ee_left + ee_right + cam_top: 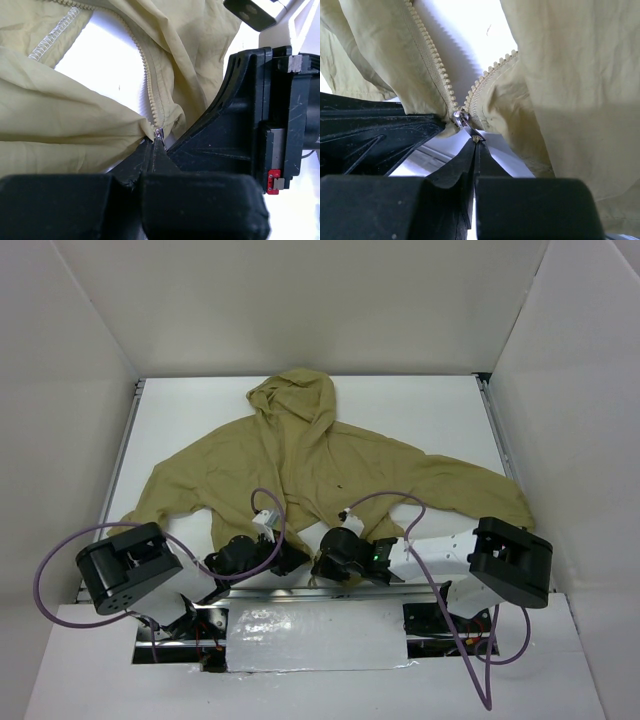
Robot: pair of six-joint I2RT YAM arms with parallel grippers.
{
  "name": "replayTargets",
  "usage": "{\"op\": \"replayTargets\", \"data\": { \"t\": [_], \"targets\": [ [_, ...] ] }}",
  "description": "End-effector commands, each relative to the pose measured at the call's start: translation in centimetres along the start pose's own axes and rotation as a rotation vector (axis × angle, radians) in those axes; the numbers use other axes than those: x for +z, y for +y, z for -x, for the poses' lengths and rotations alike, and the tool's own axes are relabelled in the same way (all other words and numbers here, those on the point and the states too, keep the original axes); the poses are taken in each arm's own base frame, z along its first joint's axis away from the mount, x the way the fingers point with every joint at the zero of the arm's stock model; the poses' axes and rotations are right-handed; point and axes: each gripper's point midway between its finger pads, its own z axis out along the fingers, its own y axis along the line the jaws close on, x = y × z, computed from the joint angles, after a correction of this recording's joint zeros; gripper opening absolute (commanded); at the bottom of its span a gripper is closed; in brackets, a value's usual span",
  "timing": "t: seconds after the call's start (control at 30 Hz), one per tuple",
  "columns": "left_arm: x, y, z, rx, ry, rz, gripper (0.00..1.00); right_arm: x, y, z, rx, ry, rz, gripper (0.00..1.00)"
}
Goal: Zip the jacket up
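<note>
The jacket (300, 465) lies spread flat on the white bench (440, 410), hood toward 12 o'clock, sleeves reaching out toward 9 and 3 o'clock, hem at 6 o'clock just in front of the arm bases. Both arms meet at the middle of the hem.

In the right wrist view the right fingers (476, 150) are pressed together with no gap, pinching the zipper pull (471, 133). The slider (460, 119) sits just above their tips, and the two tooth rows part from it toward 11 and 1 o'clock.

The left fingers (156, 150) are likewise fully closed, nipping the jacket at the zipper's bottom end (159, 133). The fabric gathers into their tips.
</note>
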Motion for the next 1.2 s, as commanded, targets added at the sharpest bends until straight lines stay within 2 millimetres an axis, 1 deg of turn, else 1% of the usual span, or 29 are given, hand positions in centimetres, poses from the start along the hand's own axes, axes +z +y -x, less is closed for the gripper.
{"op": "replayTargets", "data": {
  "t": [0.0,0.03,0.07,0.1,0.23,0.27,0.3,0.33,0.37,0.43,0.6,0.63,0.73,0.83,0.9,0.93,1.07,1.17],
  "targets": [
    [0.1,-1.6,1.2,0.004,-0.051,-0.073,0.0,-0.4,0.6,0.8,-0.008,-0.033,0.006,0.0],
    [0.0,-1.6,1.0,0.006,-0.046,-0.075,0.0,-0.9,1.5,0.7,-0.008,-0.02,0.039,0.0],
    [0.0,-1.6,1.0,0.01,-0.048,-0.078,0.0,-1.2,1.8,0.5,-0.008,-0.009,0.058,0.0],
    [-0.2,-1.7,1.0,0.013,-0.05,-0.086,0.0,-1.9,2.8,0.6,-0.002,0.001,0.104,0.0],
    [-0.5,-1.8,1.2,0.016,-0.065,-0.093,0.0,-3.4,4.3,0.9,0.04,0.042,0.167,0.0],
    [-0.6,-2.0,1.4,0.024,-0.071,-0.1,0.0,-3.7,4.4,1.0,0.052,0.055,0.174,0.0],
    [-0.5,-1.7,1.2,0.028,-0.06,-0.087,0.0,-3.8,4.4,1.1,0.061,0.066,0.178,0.0],
    [-0.5,-1.8,1.2,0.037,-0.056,-0.087,0.0,-4.1,4.6,1.4,0.065,0.07,0.19,0.0],
    [-0.5,-2.0,1.4,0.042,-0.059,-0.095,0.0,-4.4,5.1,1.2,0.062,0.092,0.206,0.0],
    [-0.6,-2.2,1.4,0.048,-0.061,-0.102,0.0,-4.5,5.3,1.4,0.071,0.108,0.215,0.0],
    [-0.8,-2.5,1.5,0.054,-0.064,-0.119,0.0,-4.8,6.2,1.3,0.095,0.204,0.279,0.0],
    [-0.9,-2.7,1.5,0.055,-0.066,-0.127,0.0,-4.9,6.1,1.1,0.104,0.215,0.281,0.0],
    [-1.1,-3.0,1.4,0.064,-0.062,-0.147,0.0,-5.6,7.0,1.6,0.149,0.213,0.311,0.0],
    [-1.1,-3.3,1.1,0.074,-0.045,-0.169,0.0,-6.0,7.3,2.8,0.203,0.172,0.312,0.0],
    [-1.2,-3.5,1.1,0.068,-0.048,-0.18,0.0,-5.9,6.8,3.6,0.24,0.158,0.291,0.0],
    [-1.2,-3.5,0.9,0.059,-0.042,-0.182,0.0,-5.9,6.7,3.7,0.263,0.168,0.284,0.0],
    [-1.5,-4.5,1.2,0.058,-0.047,-0.228,0.0,-5.8,6.2,4.1,0.322,0.165,0.283,0.0],
    [-1.5,-4.7,1.2,0.066,-0.047,-0.227,0.0,-5.8,5.8,4.4,0.359,0.154,0.268,0.0]
  ]
}}
